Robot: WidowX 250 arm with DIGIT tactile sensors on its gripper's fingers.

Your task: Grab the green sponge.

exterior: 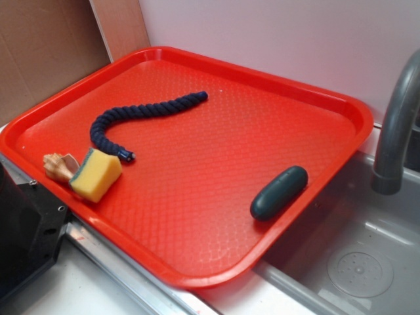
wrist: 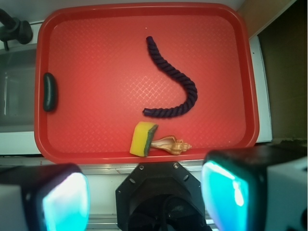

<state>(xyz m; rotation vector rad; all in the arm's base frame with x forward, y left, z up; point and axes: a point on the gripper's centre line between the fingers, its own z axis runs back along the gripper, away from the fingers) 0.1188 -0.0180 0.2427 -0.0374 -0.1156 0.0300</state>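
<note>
**Sponge at the tray's edge, jaws wide above**

The green sponge (wrist: 143, 138) sits on the red tray (exterior: 216, 170) close to the rim nearest the robot base. In the wrist view its long axis runs nearly up and down the frame, leaning slightly, with the thin green-teal layer along its right side and the yellow foam to the left. In the exterior view the block stands tilted, with its green face turned toward the seashell (exterior: 58, 167).

The seashell lies against the green side, touching or all but touching the sponge. One end of the dark blue rope (wrist: 175, 82) lies just above the sponge in the wrist view, near but apart from it.

The gripper (wrist: 144, 197) looks straight down from well above the tray. Its jaws stand wide apart, empty, and the two pads (wrist: 65, 202) frame the bottom corners of the wrist view.

The yellow side of the sponge faces bare tray. The dark green capsule (exterior: 279, 192) lies well apart, by the rim next to the sink (exterior: 367, 262). The faucet (exterior: 397, 125) rises beyond that rim.
</note>
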